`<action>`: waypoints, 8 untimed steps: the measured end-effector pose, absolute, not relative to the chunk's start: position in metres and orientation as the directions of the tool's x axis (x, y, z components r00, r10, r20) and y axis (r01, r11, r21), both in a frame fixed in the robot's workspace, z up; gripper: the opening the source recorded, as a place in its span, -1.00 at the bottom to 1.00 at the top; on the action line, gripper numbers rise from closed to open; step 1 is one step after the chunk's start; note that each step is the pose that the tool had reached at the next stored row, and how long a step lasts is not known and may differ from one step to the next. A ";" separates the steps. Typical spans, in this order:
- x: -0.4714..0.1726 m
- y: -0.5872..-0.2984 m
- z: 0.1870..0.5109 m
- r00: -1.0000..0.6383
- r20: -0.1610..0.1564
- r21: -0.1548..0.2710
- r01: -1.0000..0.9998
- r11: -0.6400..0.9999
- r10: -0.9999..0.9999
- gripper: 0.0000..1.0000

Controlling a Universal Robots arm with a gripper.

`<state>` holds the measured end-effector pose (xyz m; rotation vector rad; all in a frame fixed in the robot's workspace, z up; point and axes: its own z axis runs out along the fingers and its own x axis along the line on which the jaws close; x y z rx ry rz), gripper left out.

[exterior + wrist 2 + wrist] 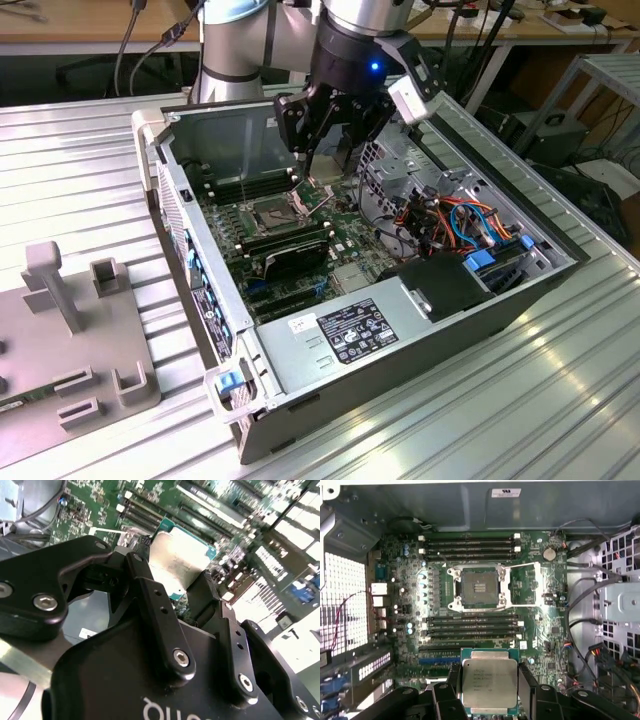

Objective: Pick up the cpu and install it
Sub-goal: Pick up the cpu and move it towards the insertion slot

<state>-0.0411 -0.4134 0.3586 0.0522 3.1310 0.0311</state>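
In the exterior view the gripper (322, 162) hangs low inside the open computer case (200, 265), above the motherboard (345, 252). In the second wrist view its fingers (150, 597) are closed narrowly on opposite edges of the cpu (176, 560), metal top facing the camera. In the first wrist view the cpu (489, 680) sits level between the fingers, well apart from the open socket (479, 586). I judge it should be carried flat and squared to that frame, corners matched, so it seats without force.

light: bright | glare: metal table (560, 390) | shadow: inside case (240, 130)
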 end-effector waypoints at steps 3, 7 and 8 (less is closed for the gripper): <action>-0.041 -0.405 0.356 -0.999 -0.010 0.020 0.033 0.999 0.033 0.09; -0.042 -0.394 0.351 -0.999 -0.010 0.020 0.033 0.999 0.033 0.09; -0.042 -0.392 0.350 -0.999 -0.010 0.020 0.033 0.999 0.033 0.09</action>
